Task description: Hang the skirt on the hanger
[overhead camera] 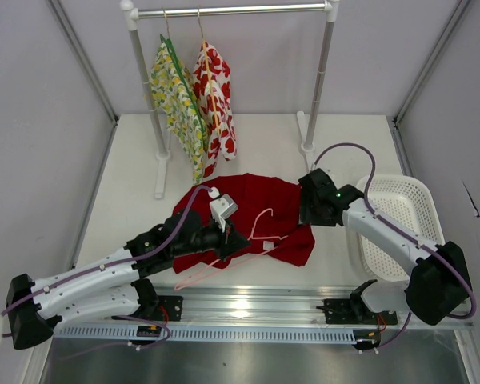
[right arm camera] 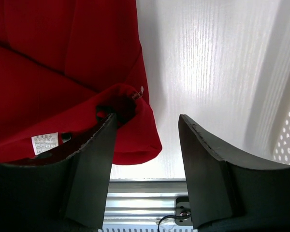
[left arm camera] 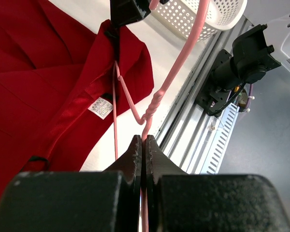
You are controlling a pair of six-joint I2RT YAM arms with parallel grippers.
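Left gripper [left arm camera: 144, 145]: jaws pinched narrow, clamped on one shoulder arm of the thin pale pink wire hanger [left arm camera: 180, 57]. The wire leaves my fingertips, twists at the neck and curves off into the hook. Right gripper [right arm camera: 147, 126]: jaws wide, nothing between them. Its left finger [right arm camera: 94, 159] sits at a folded corner of the plain deep-red cloth skirt [right arm camera: 63, 63]; I can't tell whether it touches. The skirt lies spread on the white table [overhead camera: 264, 144], between my two wrists, with a white care label [left arm camera: 100, 107] showing at its hem edge. The hanger rests tilted over the skirt's near edge. One arm of the hanger reaches the cloth border, but whether it goes under is not readable. Judgement: hanger secured, skirt not hung; whether any cloth is over the hanger's far end, I can't tell. Left to do: take up the edge with the right gripper and work it onto the hanger. White perforated plastic basket [overhead camera: 400, 216] sits just right of the skirt.
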